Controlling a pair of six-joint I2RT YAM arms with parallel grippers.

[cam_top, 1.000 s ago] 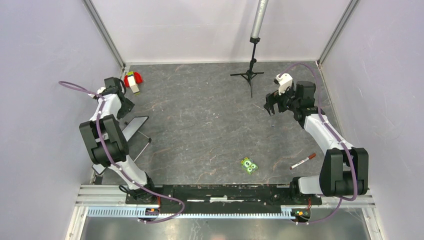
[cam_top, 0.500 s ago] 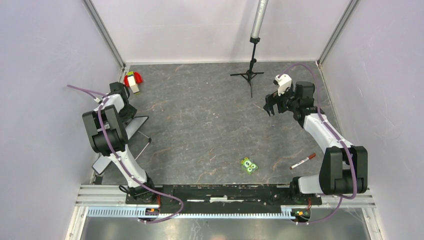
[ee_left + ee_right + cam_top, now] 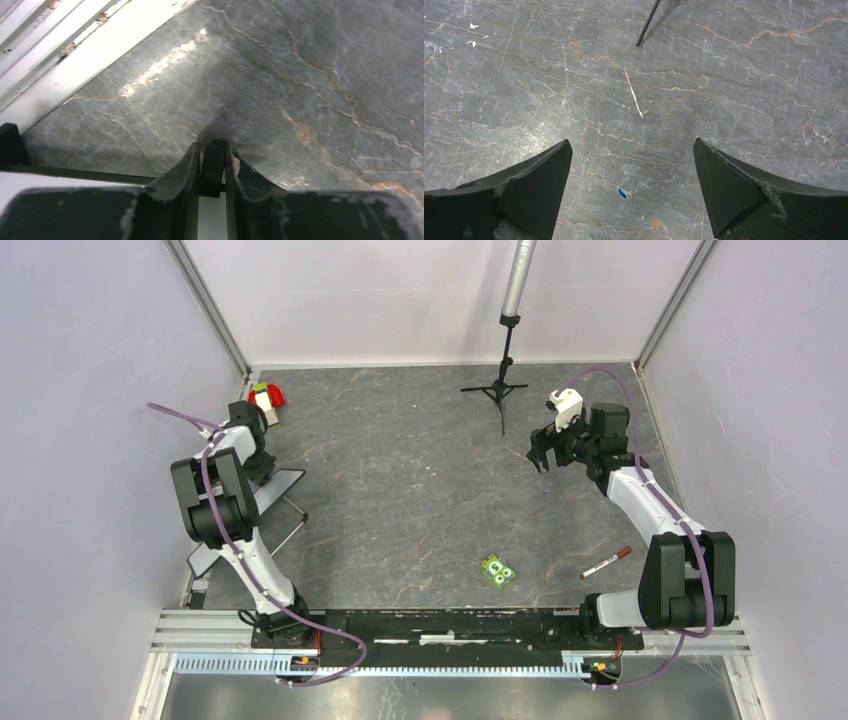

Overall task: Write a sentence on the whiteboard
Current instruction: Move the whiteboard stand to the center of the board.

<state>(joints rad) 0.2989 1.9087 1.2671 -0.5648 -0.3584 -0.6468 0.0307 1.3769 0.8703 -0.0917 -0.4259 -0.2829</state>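
Note:
The whiteboard (image 3: 262, 498) lies at the table's left edge, looking grey from above, with a thin black-ended grey leg (image 3: 295, 510) sticking out. My left gripper (image 3: 262, 468) reaches down to its far end. In the left wrist view the left gripper (image 3: 214, 147) is shut on a black ribbed tab (image 3: 214, 167) at the whiteboard's black rim (image 3: 75, 173), and a strip of white board (image 3: 210, 220) shows between the fingers. No sentence is visible on it. My right gripper (image 3: 540, 455) hangs open over bare table at the far right, the right gripper (image 3: 631, 150) holding nothing.
A red-capped marker (image 3: 606, 563) lies near the right arm's base. A small green pack (image 3: 498, 571) sits left of it. Red, white and green pieces (image 3: 266, 400) rest in the far left corner. A black tripod stand (image 3: 503, 390) rises at the back.
My left arm has swung in toward the whiteboard's far end and its jaws have closed on the black tab. The board's near corner has shifted slightly. The right arm has not moved.

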